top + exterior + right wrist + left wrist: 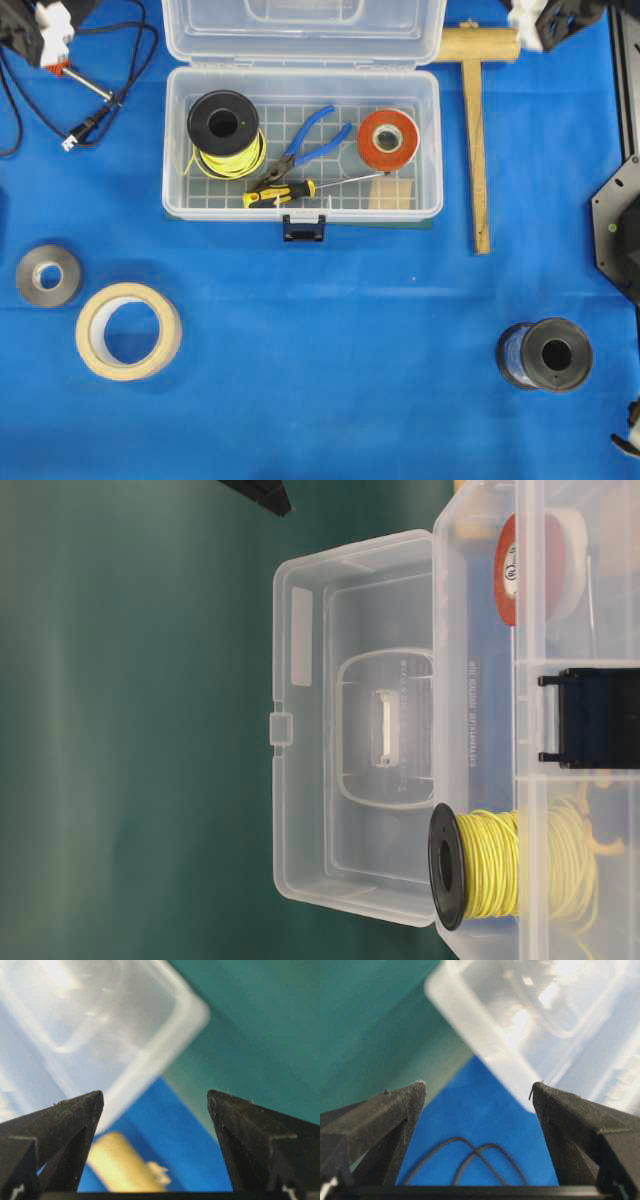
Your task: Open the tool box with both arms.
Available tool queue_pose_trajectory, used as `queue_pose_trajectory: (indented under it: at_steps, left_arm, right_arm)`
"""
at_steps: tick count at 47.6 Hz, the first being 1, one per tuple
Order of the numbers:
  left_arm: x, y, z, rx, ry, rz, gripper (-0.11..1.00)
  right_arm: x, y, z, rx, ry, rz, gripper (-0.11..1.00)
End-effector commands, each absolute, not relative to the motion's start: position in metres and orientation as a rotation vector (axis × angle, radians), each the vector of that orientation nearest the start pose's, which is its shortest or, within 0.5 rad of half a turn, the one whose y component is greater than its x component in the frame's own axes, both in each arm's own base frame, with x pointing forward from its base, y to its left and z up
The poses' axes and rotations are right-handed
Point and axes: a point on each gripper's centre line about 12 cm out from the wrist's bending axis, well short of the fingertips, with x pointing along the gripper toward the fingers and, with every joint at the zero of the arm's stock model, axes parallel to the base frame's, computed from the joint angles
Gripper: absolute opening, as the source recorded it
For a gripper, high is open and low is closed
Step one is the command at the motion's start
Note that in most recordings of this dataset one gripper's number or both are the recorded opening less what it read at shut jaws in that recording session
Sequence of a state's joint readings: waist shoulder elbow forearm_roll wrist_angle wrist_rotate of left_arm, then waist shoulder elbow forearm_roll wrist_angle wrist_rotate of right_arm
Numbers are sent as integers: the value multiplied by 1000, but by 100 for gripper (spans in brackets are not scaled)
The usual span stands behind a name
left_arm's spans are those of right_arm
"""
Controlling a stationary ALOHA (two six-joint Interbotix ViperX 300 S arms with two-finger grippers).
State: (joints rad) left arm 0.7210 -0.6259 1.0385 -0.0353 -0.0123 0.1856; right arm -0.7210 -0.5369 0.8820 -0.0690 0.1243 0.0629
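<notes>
Left hand (479,1091), spread empty, faces the tool box (530,1020) lid.

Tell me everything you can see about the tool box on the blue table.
The tool box is a large clear plastic rectangular case, standing open on the blue cloth. Its lid is swung back, away from the dark front latch. The base has a gridded floor and holds a yellow wire spool, blue-handled pliers, a yellow and black screwdriver and an orange tape roll. A wooden mallet lies just beside it. Neither end effector touches it.
</notes>
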Motion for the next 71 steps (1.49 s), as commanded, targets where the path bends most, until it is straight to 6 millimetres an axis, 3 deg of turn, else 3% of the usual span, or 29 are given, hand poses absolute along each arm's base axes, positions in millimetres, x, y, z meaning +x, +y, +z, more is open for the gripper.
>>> queue_pose_trajectory:
  at_steps: [1, 14, 25, 32, 36, 47, 57, 62, 71]
  left_arm:
    - [202, 156, 244, 7, 419, 621, 90]
    - [230, 97, 241, 45, 424, 366, 90]
    - [245, 54, 239, 80, 424, 188, 90]
    - [248, 39, 239, 95, 419, 126, 90]
    - [248, 36, 239, 97, 419, 116, 90]
    - [232, 33, 240, 94, 411, 115, 90]
    - [205, 30, 239, 92, 359, 121, 90]
    - [191, 28, 234, 88, 332, 123, 90]
    - [171, 25, 225, 55, 322, 128, 90]
  right_arm:
    - [225, -178, 266, 149, 441, -660, 84]
    - [259, -113, 258, 106, 498, -411, 84]
    - [277, -59, 255, 56, 515, -214, 84]
    - [280, -40, 254, 37, 520, -145, 84]
    - [279, -38, 254, 37, 517, -141, 84]
    - [253, -35, 263, 36, 499, -144, 83]
    - [210, -30, 272, 39, 451, -150, 83]
    - [191, -27, 268, 60, 465, -154, 83]
    - [175, -25, 252, 115, 493, -169, 83]
